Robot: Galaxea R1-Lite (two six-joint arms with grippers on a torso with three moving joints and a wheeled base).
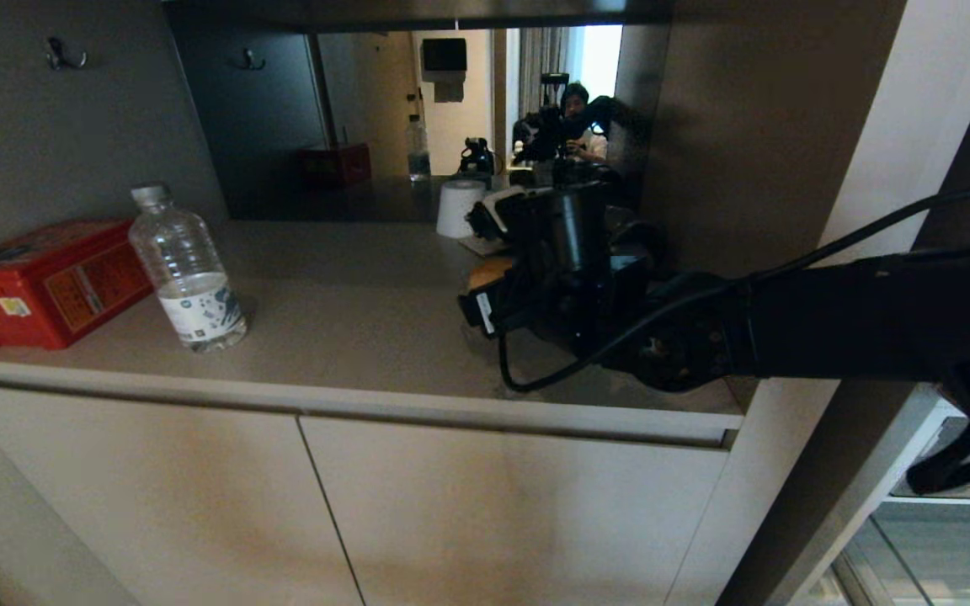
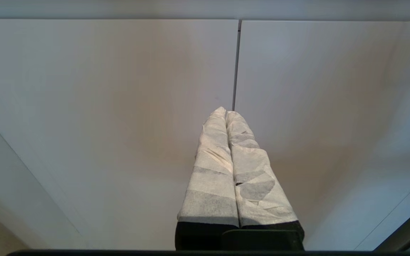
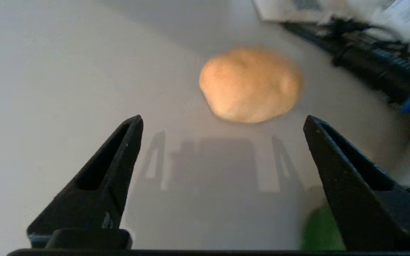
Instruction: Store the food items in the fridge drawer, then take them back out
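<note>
In the head view the right arm reaches in from the right edge across the beige table (image 1: 350, 337), its wrist and black cable filling the centre right of the frame. The right tool (image 3: 222, 121) hangs above the table with its two black fingers (image 3: 119, 153) spread wide and nothing between them. The tan-yellow potato-like lump (image 3: 250, 84) lies on the table just beyond the fingertips, apart from both, in the upper middle of the right wrist view; in the head view only a sliver of it shows at the centre of the frame, behind the wrist. A blurred green shape (image 3: 320, 231), which may be the pepper, shows at the lower right of the right wrist view beside one finger; it is too blurred to tell more.

At the left of the head view a red box (image 1: 43, 282) lies on the table with an orange label and a small yellow sticker, its writing too small to read. Just beside it stands a clear water bottle (image 1: 189, 269), upright, white-capped, with a printed label that cannot be read. A white roll (image 1: 458, 208) stands at the back near the mirror (image 1: 384, 118).

The left tool (image 2: 226, 113) points at the beige cabinet doors (image 2: 119, 106), close to the seam between them, its paper-wrapped fingers (image 2: 212, 167) pressed together with nothing held.
</note>
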